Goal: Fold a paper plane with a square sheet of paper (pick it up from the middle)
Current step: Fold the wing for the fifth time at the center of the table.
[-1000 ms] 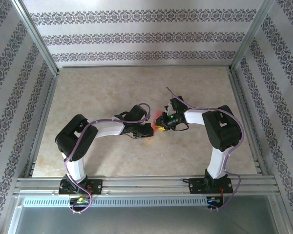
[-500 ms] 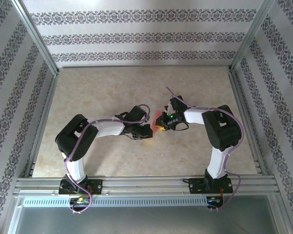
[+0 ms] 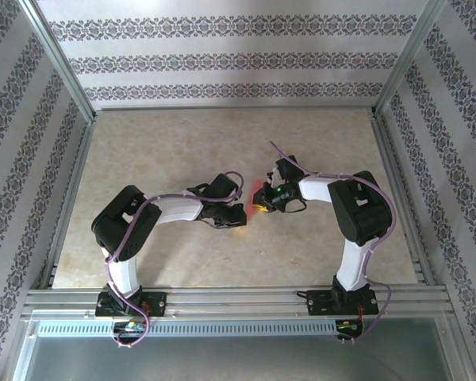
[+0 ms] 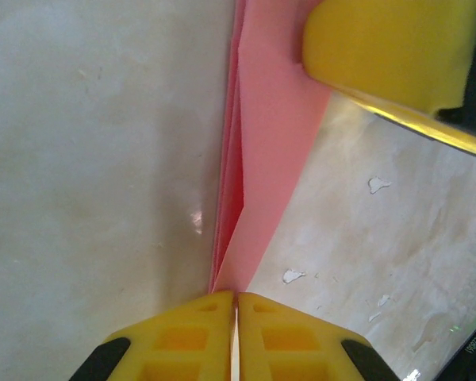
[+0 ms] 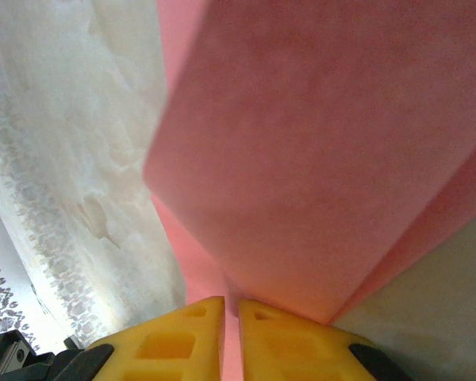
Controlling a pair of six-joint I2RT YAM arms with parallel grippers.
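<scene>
The pink-red sheet of paper [image 3: 259, 193], folded into slim layers, rests on the table between both grippers at the table's middle. In the left wrist view the paper [image 4: 258, 151] runs up as a narrow folded strip from my left gripper [image 4: 236, 305], whose yellow fingers are shut on its near end. The right gripper's yellow finger [image 4: 389, 48] sits on its far end. In the right wrist view my right gripper [image 5: 231, 313] is shut on a wide pink flap [image 5: 317, 159]. From above, the left gripper [image 3: 242, 214] and right gripper [image 3: 259, 208] almost touch. I cannot tell whether it has a paper plane's shape.
The beige marbled table [image 3: 166, 143] lies open all round the arms. Metal frame rails [image 3: 71, 182] and patterned walls [image 3: 222, 63] close in the left, right and far sides. Small white flecks [image 4: 293, 275] mark the tabletop under the paper.
</scene>
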